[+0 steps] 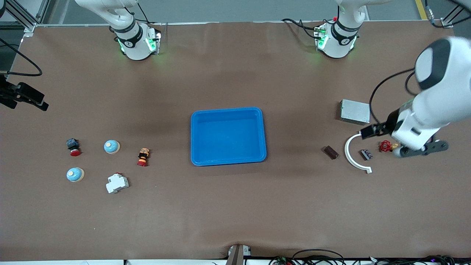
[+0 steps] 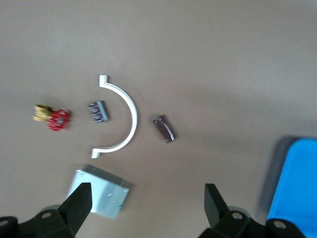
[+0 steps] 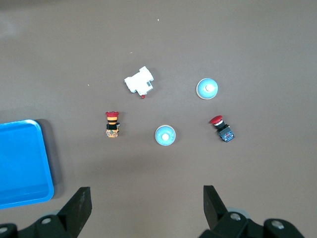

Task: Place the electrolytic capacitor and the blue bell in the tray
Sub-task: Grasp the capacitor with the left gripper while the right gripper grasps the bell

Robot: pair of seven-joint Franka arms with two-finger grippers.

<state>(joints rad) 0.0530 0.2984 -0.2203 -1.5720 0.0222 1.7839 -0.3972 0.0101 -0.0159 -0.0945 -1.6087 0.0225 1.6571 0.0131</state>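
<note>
Both sets of jaws are spread wide and empty, your left gripper over the small dark capacitor clutter, your right gripper over two round blue bells, so the shallow bright-blue plastic tray sits empty mid-tabletop between them.

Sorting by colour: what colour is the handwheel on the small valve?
Red, on a brass-coloured body; the valve shows best in the left wrist view.
</note>
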